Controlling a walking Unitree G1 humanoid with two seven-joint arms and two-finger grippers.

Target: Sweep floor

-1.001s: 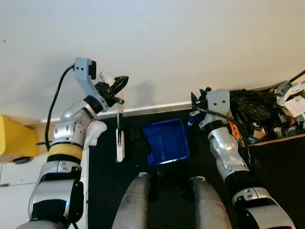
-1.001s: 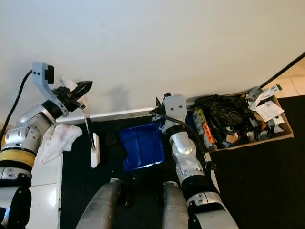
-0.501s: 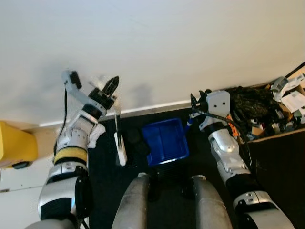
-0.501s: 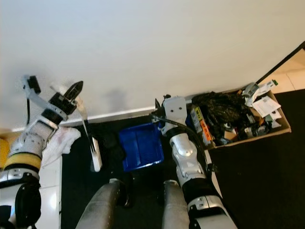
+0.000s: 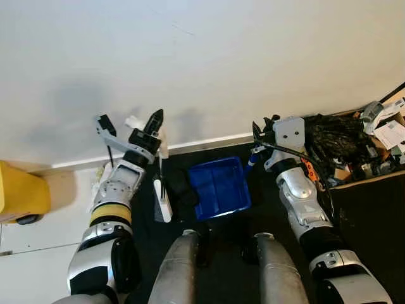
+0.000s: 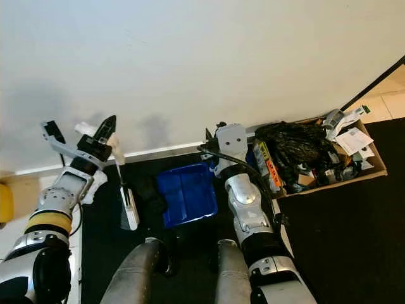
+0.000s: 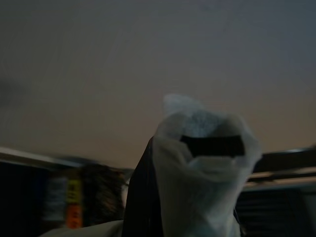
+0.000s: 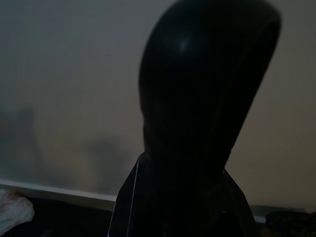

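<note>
My left gripper (image 5: 155,120) is raised near the wall, shut on the thin handle of a white brush. White tissue (image 7: 197,163) is wrapped round the grip. The brush head (image 5: 163,204) hangs down to the black floor mat, just left of a blue dustpan (image 5: 221,185). Dark debris (image 5: 180,187) lies between the brush and the pan. My right gripper (image 5: 258,134) points up at the wall on the pan's right side, shut on the dustpan's handle (image 5: 252,161). In the right wrist view a black rounded shape (image 8: 197,113) blocks most of the picture.
The white wall and baseboard (image 5: 209,142) stand close ahead. A cardboard box (image 6: 354,166) stuffed with black bags and papers sits at the right. A yellow object (image 5: 22,190) is on the pale floor at the left. My two legs (image 5: 183,266) stand on the black mat.
My left arm has swung down and in toward my body, carrying the brush a little to the right. The right arm and dustpan have stayed put.
</note>
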